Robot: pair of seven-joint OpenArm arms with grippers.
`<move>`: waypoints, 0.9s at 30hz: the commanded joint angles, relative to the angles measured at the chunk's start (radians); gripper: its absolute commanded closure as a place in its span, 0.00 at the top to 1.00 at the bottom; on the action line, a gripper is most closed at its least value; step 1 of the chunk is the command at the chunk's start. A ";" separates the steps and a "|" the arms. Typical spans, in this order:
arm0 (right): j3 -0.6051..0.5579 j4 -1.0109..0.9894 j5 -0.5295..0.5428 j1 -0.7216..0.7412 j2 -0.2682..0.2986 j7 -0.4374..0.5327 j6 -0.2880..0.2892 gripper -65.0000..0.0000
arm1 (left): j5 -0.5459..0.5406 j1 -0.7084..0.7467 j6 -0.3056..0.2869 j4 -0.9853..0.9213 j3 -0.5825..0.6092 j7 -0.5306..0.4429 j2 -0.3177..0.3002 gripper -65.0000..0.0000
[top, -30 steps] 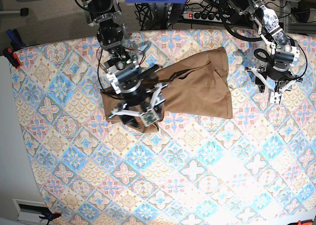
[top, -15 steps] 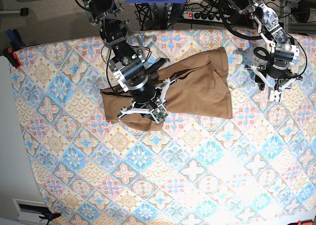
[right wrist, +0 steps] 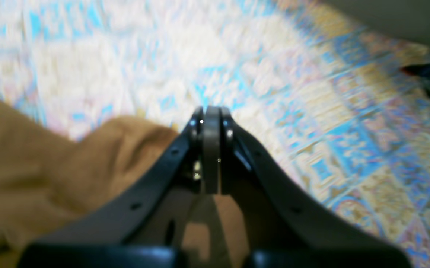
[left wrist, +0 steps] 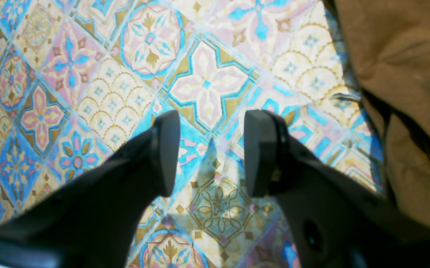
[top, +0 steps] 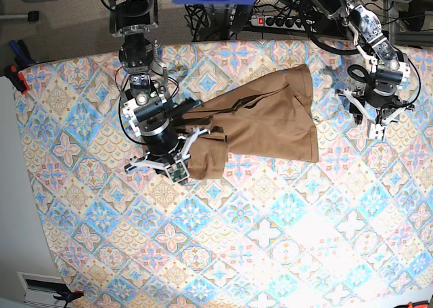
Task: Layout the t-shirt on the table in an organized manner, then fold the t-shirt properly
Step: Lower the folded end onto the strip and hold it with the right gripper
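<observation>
Tan-brown t-shirt (top: pixel 260 122) lies on the upper middle of the desk (top: pixel 270 240), bunched rather than spread: a long slanted mass running from its left end near the right arm up to a corner well short of the far edge of the desk. Fabric is plain, soft, with dark creases and folds along its upper side. Its right-hand part sits flat as a rough rectangle; its left end is doubled over into a thick lump. Neck tag not discernible.

Right end effector (top: pixel 157 167), on the left of the base view, sits just beside that lumped left end. In the right wrist view its fingers (right wrist: pixel 211 149) are pressed fully together, and no cloth can be seen between the tips; tan fabric lies below and to the left of them, blurred.

Left end effector (top: pixel 376 126), on the right of the base view, hangs over bare patterned cloth to the right of the shirt. In the left wrist view its fingers (left wrist: pixel 166 149) stand apart with only the desk pattern between them; the shirt's edge (left wrist: pixel 404 93) lies off to one side, untouched.
</observation>
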 commanded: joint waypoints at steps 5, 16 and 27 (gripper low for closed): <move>0.071 -0.099 0.001 0.016 -0.003 0.180 -0.004 0.00 | -0.004 -0.004 0.005 0.018 -0.002 -0.016 -0.009 0.41; 0.079 -0.225 0.139 -0.072 -0.008 0.260 -0.004 0.00 | 0.042 0.007 0.005 0.018 0.003 -0.019 -0.009 0.41; 0.080 -0.338 0.170 -0.102 -0.003 0.255 -0.004 0.00 | 0.040 -0.015 0.005 0.018 -0.002 -0.017 0.069 0.41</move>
